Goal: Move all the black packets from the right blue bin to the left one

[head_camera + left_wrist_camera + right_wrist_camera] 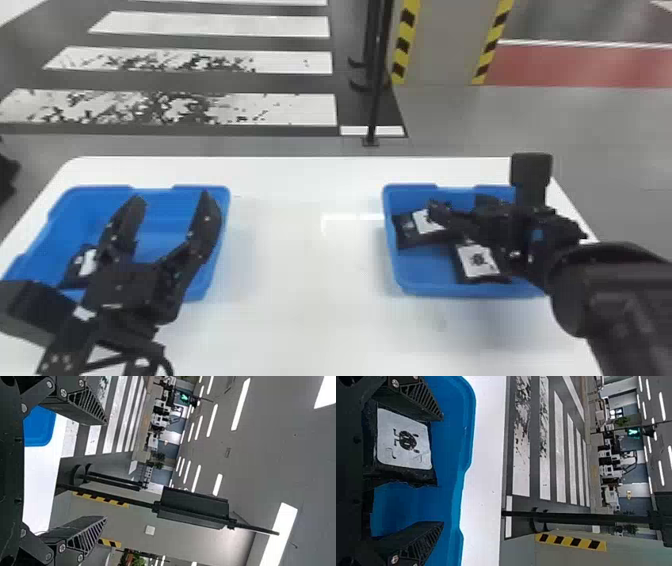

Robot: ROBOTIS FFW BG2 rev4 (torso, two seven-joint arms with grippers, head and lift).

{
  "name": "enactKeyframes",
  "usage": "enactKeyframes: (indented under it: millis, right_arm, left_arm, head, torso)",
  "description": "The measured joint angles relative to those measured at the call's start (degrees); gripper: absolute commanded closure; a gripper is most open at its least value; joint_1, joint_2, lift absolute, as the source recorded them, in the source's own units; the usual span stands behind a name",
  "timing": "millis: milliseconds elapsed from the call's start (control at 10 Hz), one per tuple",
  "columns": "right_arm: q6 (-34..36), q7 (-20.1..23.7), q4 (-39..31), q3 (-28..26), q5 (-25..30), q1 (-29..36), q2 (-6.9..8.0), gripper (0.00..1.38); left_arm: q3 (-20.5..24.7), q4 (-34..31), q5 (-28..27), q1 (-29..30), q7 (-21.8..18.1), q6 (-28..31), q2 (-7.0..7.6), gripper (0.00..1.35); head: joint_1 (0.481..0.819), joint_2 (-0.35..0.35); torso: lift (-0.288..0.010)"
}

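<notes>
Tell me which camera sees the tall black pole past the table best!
The left wrist view: the pole runs far across it, with its big dark box. The head view shows its lower part and foot. The right wrist view shows it up to the box, cut off by the edge.

Large industrial-looking hall; painted floor crossing (210,26), hazard-striped pillar (440,45), rows of ceiling lights (241,404)

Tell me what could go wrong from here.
The open right claw has one finger over the far packet and the other off to its side, so it might catch just an edge.
The near packet lies close by and could get nudged.
The open left claw hangs over the left bin and may obstruct a drop there.
</notes>
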Motion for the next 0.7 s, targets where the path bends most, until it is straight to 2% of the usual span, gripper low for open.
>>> enactKeyframes:
  millis: [300, 500, 600, 700]
  right_arm:
    - [0.91, 0.21, 2.39, 3.94, -0.53, -1.94, -0.16, 0.11]
    - [2.51, 0.13, 2.64, 4.59, 0.22, -2.02, -0.16, 0.16]
    - [3.16, -0.05, 2.83, 4.32, 0.61, -2.02, -0.16, 0.20]
    - [3.77, -0.17, 3.04, 3.85, 0.87, -1.95, -0.16, 0.32]
  left_arm:
    - [0.37, 0.00, 0.16, 0.07, -0.12, 0.08, -0.09, 0.22]
    - [0.58, 0.00, 0.36, 0.13, -0.22, 0.08, -0.09, 0.22]
    - [0.66, 0.00, 0.47, 0.19, -0.34, 0.08, -0.09, 0.22]
    - [0.74, 0.00, 0.56, 0.21, -0.38, 0.08, -0.09, 0.22]
  head:
    - [0.695, 0.002]
    - [0.695, 0.008]
    - [0.695, 0.004]
    - [0.695, -0.002]
  torso:
    - [-0.168]
    - [-0.168]
    - [-0.168]
    - [-0.168]
